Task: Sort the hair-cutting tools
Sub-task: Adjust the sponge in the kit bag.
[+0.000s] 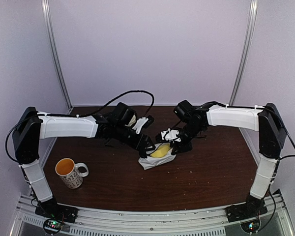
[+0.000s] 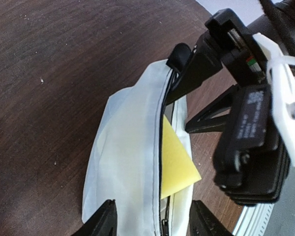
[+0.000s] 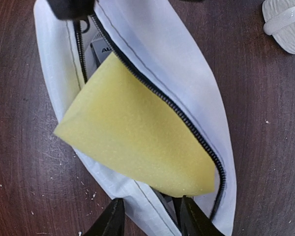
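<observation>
The hair clipper point(image 3: 102, 49) shows only as a grey lettered sliver inside the open white zip pouch point(image 3: 177, 64) on the counter point(image 3: 265, 147), behind the yellow sponge point(image 3: 137, 132) and at the end away from the right fingers point(image 3: 112, 221). These and the left fingers point(image 2: 105, 221) straddle opposite pouch ends, both narrowly spread. I cannot tell whether either pair pinches the fabric.

The mouth of the white pouch point(image 3: 187, 64) is largely filled by the yellow sponge point(image 3: 137, 142) — a narrow slot is left at one end. Its ends are crowded by the left gripper point(image 2: 155, 219) and right gripper point(image 3: 151, 219).
</observation>
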Motion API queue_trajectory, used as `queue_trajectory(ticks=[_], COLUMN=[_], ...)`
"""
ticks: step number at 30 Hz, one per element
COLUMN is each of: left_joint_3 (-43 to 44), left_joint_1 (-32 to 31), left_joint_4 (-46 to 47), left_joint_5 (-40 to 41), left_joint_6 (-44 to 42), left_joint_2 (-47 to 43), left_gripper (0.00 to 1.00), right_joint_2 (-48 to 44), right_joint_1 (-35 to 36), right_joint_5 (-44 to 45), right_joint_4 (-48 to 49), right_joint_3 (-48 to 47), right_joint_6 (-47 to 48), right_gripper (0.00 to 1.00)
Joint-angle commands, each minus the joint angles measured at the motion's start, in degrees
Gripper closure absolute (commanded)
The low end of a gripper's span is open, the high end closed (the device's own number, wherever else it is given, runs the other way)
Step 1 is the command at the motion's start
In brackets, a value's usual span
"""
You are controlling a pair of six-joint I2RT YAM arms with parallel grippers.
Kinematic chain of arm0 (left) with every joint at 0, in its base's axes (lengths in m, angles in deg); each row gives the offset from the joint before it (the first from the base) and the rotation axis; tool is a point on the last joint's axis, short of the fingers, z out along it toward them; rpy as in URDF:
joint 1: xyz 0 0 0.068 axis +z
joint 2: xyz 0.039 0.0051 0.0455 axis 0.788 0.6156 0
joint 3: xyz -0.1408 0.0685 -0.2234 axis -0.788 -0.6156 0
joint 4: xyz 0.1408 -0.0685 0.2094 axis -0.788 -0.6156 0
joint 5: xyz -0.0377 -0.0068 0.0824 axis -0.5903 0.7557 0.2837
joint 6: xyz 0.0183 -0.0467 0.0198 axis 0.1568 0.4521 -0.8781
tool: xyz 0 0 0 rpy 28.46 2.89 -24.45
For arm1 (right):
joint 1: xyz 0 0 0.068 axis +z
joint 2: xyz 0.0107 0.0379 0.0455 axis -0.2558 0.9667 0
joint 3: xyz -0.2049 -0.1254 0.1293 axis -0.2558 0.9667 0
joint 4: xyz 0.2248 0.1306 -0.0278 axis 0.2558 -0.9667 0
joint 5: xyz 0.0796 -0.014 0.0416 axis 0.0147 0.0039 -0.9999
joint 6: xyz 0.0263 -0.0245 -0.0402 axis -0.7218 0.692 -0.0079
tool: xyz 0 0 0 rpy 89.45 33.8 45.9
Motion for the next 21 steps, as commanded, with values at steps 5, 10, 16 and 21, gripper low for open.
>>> queue_trajectory(ticks=[5, 10, 16, 21], left_joint_3=[1.6, 2.6, 7.5, 10.1], left_joint_1=[0.2, 0.2, 0.1, 0.2], left_joint_4=[1.9, 2.6, 1.0, 0.1], left_joint_5=[-0.5, -1.9, -4.4, -6.1], left_joint_6=[1.4, 1.4, -0.4, -0.5], left_joint_2=[0.9, 2.4, 4.8, 7.4], left_gripper=[0.47, 0.47, 0.45, 0.02], right_joint_2=[4.5, 2.8, -7.1, -14.9], right_joint_1=[-0.5, -0.5, 0.0, 1.6], right_joint_5=[2.1, 0.7, -1.4, 0.4], right_joint_4=[-2.7, -4.1, 0.0, 6.7], right_joint_3=[-2.8, -3.4, 4.9, 13.0], right_joint_6=[0.7, -0.1, 0.2, 0.6], right_gripper=[0.61, 0.94, 1.00, 1.00])
